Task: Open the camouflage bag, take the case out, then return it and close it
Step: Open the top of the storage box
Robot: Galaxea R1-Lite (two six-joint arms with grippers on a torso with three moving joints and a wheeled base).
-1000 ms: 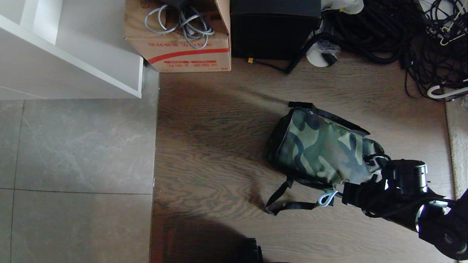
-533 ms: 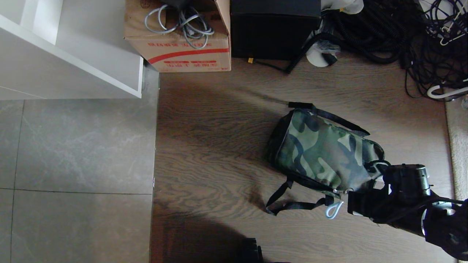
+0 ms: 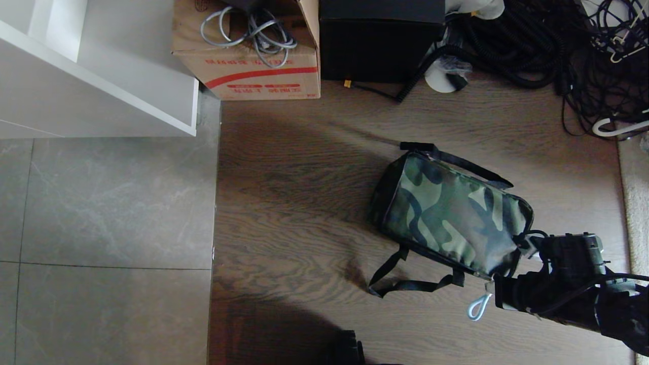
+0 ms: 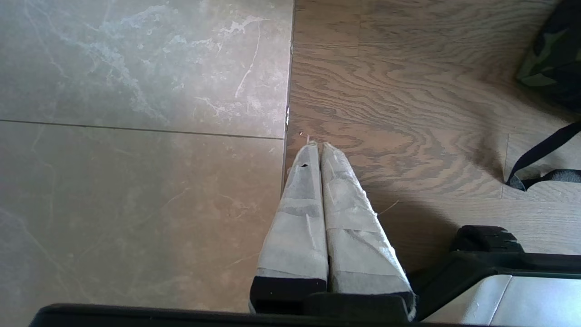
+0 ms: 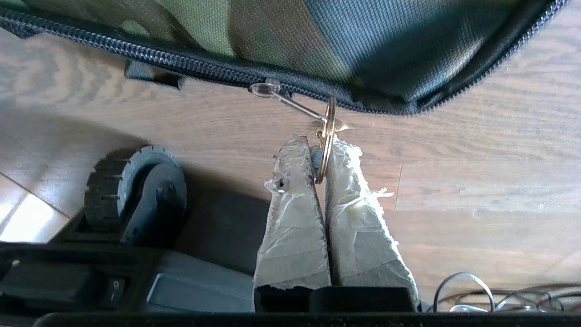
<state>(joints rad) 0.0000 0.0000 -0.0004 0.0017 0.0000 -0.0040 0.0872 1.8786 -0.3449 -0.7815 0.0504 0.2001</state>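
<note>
Boxy green-brown-black camouflage fabric bag (image 3: 453,215) lies zipped on the wooden floor. Right gripper (image 5: 321,145), at its near corner, pinches the brass zipper-pull ring (image 5: 327,136). Left gripper (image 4: 316,146) closed, empty. Case unseen.

**What the views cut off or hide**

The right gripper (image 5: 321,152) has its fingertips out of sight in the head view, covered by its own wrist housing. Just beyond the claw, the camouflage bag (image 5: 281,41) runs off the wrist picture's edge, so only one zipped corner shows there. The ring (image 5: 327,136) pinched in the claw is half hidden between the taped fingers (image 5: 295,213). The bag's contents cannot be seen. Far from the claw, the cardboard box (image 3: 253,56) and the black box (image 3: 380,45) are cropped by the frame.
</note>
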